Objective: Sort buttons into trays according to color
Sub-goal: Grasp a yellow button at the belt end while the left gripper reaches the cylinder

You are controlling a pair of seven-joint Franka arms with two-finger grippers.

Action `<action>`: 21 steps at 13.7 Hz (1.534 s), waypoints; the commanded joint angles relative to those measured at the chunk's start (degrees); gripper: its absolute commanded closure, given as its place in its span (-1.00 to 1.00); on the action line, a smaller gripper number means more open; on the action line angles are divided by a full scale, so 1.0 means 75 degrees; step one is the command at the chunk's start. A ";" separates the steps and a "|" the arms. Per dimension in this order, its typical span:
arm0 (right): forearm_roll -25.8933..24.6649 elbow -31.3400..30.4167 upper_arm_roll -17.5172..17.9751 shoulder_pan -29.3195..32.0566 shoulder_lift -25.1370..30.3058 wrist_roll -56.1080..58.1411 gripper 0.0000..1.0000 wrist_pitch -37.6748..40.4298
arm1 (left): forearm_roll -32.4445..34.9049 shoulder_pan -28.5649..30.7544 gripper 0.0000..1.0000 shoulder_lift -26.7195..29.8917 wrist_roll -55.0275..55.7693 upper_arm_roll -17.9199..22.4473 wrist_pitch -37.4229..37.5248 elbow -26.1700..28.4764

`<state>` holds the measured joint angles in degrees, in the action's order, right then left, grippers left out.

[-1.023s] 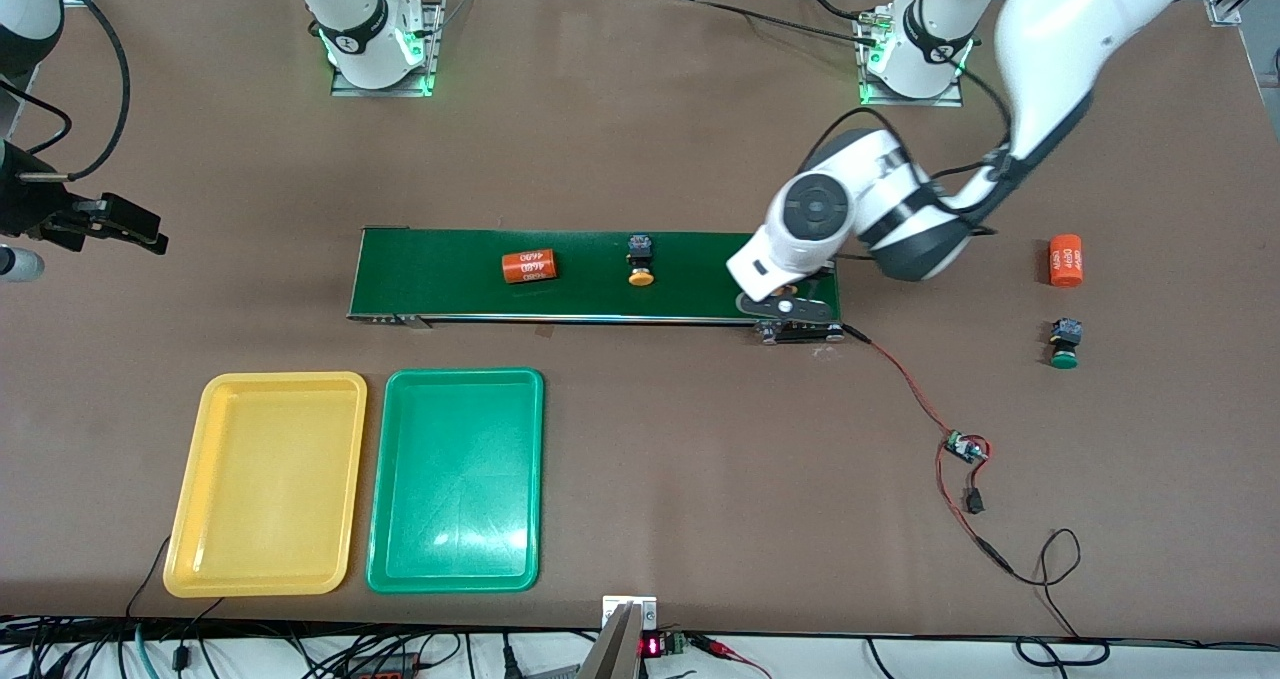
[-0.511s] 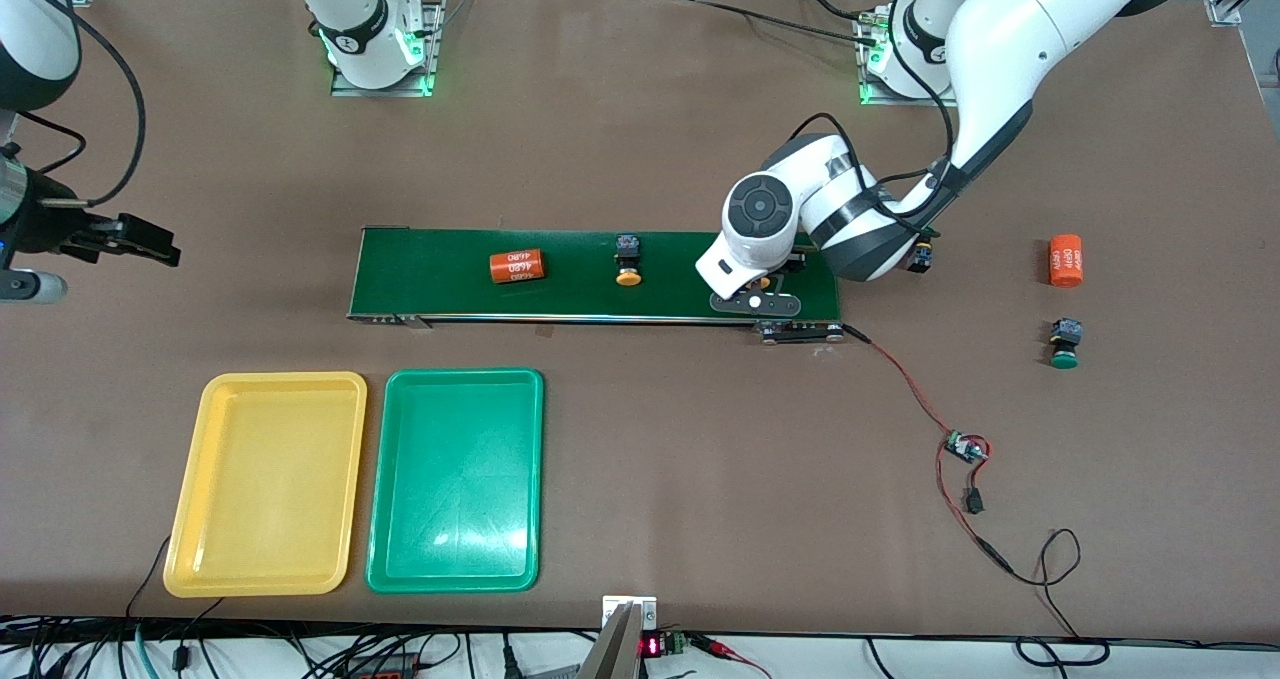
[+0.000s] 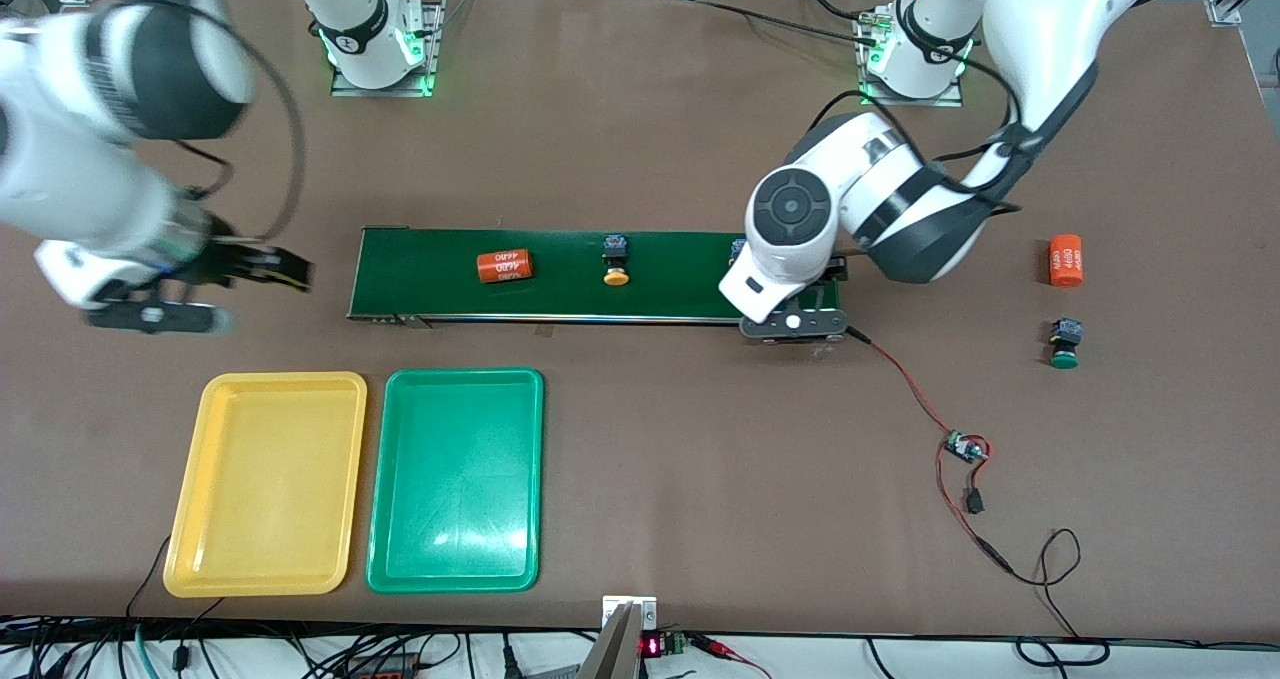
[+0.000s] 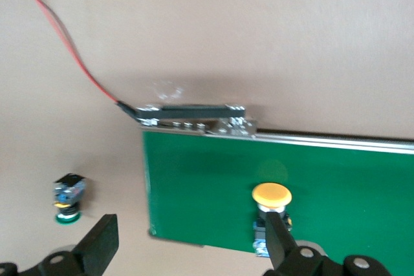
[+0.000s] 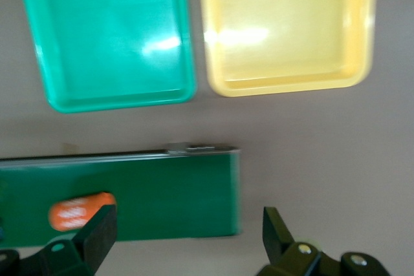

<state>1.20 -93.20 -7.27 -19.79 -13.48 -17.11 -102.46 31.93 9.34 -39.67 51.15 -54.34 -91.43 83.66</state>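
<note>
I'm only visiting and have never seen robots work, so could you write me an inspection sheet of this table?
Surface: brown table carrying a green conveyor belt.
Job's things: yellow tray and green tray side by side, both empty; two yellow buttons on the belt; one green button on the table.
Clutter: orange cylinder on the belt, another on the table.
Grippers: left gripper open above the belt's end; right gripper open beside the belt's other end.
Cables: red wire from the belt to a small board.
Surroundings: cables, electronics and metal rails.
</note>
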 commanded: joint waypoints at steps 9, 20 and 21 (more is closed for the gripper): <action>0.0777 0.0099 -0.0073 -0.3289 -0.1775 -0.2380 -1.00 -0.2239 | -0.0472 0.2293 -1.00 0.0215 -0.5738 0.0190 0.1199 -0.1171; 0.0684 -0.0358 -0.0085 -0.3760 -0.2362 -0.2793 -1.00 -0.1783 | -0.2640 0.0914 -1.00 0.2884 -0.8974 0.5776 -0.1643 0.3089; 0.0684 -0.0393 -0.0085 -0.3759 -0.2385 -0.2781 -1.00 -0.1819 | -0.2640 0.0517 -1.00 0.3212 -0.9254 0.6349 -0.2136 0.3757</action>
<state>6.40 -94.70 -7.78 -48.05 -31.92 -38.67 -115.97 13.36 18.00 -24.57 -14.25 -14.57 -99.92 98.18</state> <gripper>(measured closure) 0.000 0.000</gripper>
